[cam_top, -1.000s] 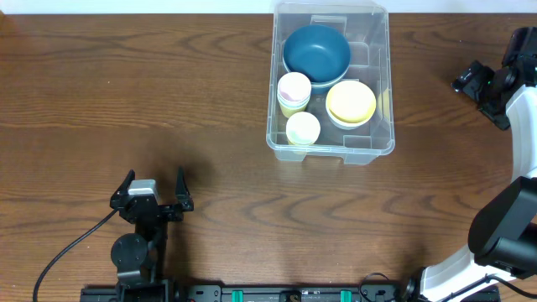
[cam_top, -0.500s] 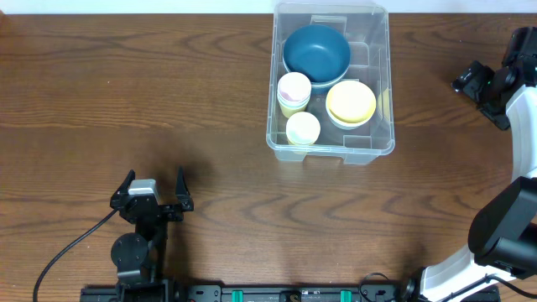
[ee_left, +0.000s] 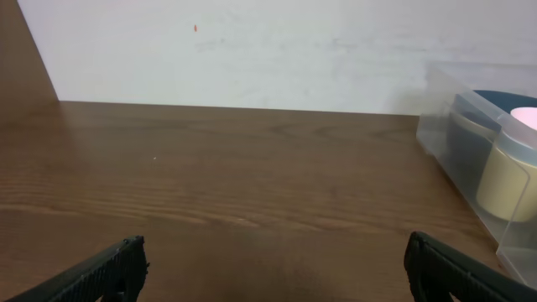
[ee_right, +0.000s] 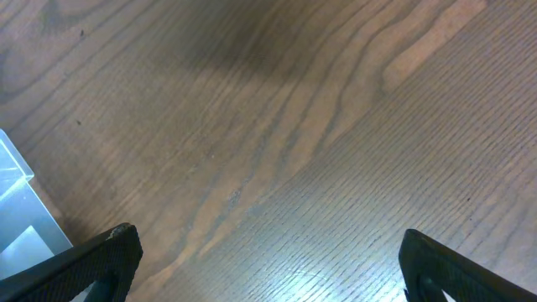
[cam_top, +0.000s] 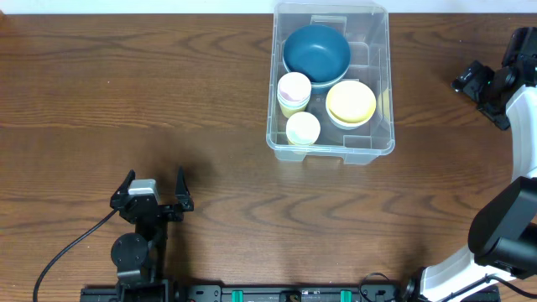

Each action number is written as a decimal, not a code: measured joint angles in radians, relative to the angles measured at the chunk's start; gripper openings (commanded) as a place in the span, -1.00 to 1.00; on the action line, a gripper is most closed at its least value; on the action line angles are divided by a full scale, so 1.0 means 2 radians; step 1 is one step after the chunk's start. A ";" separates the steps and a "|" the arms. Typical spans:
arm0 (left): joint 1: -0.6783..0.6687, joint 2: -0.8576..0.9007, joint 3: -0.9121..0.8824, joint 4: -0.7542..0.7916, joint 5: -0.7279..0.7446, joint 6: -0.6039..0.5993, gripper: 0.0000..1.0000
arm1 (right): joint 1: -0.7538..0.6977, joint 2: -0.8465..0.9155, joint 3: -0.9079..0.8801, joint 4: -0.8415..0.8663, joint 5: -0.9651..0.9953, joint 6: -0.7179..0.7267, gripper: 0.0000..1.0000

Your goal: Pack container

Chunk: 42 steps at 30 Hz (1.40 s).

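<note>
**Both hands wide open and empty; container at the far edge**

My left hand [cam_top: 154, 178] sits at about 7 o'clock on the tabletop [cam_top: 168, 84], its fingers spread as wide as they go and nothing between them. My right hand [ee_right: 268, 239] hangs out at 3 o'clock, just as wide and holding nothing, with bare wood beneath it. The container [cam_top: 369, 144] stands at roughly 1 o'clock, well apart from both hands. Inside it, a blue bowl [cam_top: 316, 52] lies at 12 o'clock and a yellow bowl [cam_top: 351, 101] at 4. A pink cup [cam_top: 294, 88] and a pale yellow cup [cam_top: 303, 128] stand along the 9 o'clock wall.
</note>
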 measured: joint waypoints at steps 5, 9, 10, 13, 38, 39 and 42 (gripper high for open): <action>0.000 0.000 0.000 0.000 0.000 0.000 0.96 | 0.000 0.000 0.000 0.000 0.000 0.000 0.99; 0.000 0.000 0.000 0.000 0.000 0.000 0.96 | 0.002 -0.003 0.000 -0.001 0.000 0.000 0.99; 0.000 0.000 0.000 0.000 0.000 0.000 0.96 | 0.003 -0.006 0.000 -0.002 0.001 0.000 0.99; 0.000 0.000 0.000 0.000 0.000 0.000 0.96 | 0.019 -0.031 -0.001 -0.003 0.007 0.000 0.98; 0.000 0.001 0.001 -0.002 0.000 0.000 0.96 | 0.172 -0.616 -0.463 0.343 0.060 -0.043 0.99; 0.000 0.001 0.001 -0.002 0.000 0.000 0.96 | 0.172 -0.640 -0.481 0.352 0.056 -0.050 0.98; 0.000 0.001 0.001 -0.002 0.000 0.000 0.96 | 0.172 -0.707 -0.537 0.373 0.044 -0.074 0.99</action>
